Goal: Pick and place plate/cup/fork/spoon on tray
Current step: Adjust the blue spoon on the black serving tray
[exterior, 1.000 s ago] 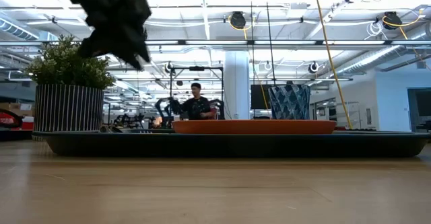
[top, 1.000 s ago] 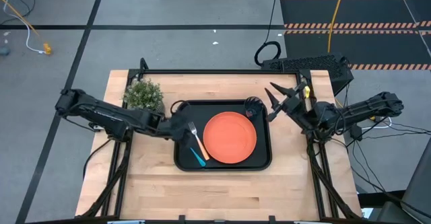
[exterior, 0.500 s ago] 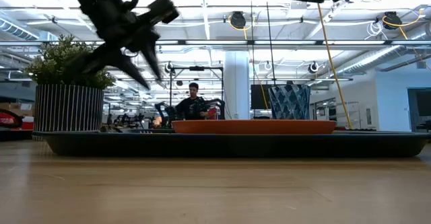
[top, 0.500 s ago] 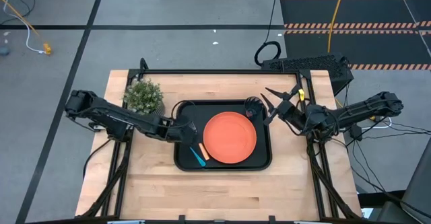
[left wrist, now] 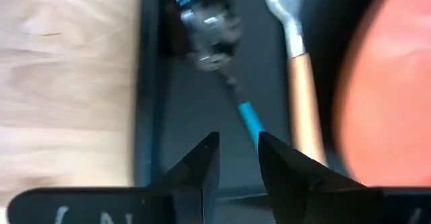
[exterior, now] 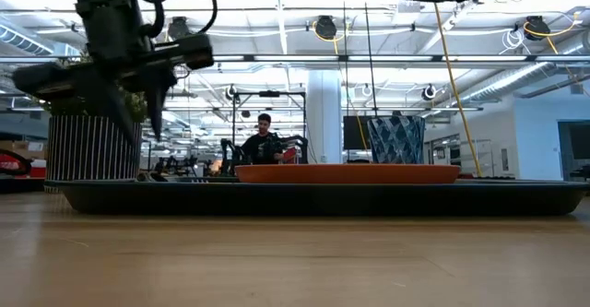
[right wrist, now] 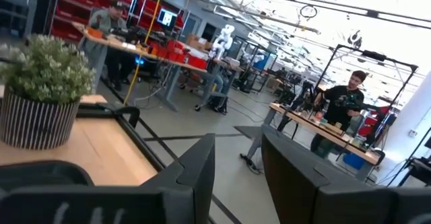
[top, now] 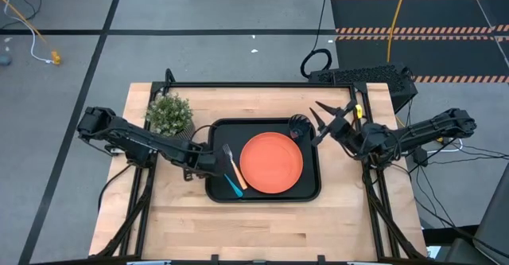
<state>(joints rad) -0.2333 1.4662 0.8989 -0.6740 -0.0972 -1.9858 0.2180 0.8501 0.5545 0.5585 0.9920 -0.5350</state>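
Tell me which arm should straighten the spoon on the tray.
Left. Its gripper hangs at the tray's left edge beside the spoon, fingers open; the right gripper is off the far corner.

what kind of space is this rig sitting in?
Looks like a big open robotics lab or workshop. The wooden table stands on a grey floor with black tape lines, the low view shows exposed ceiling ducts and rows of workbenches, and a person is working at a bench beyond the right arm.
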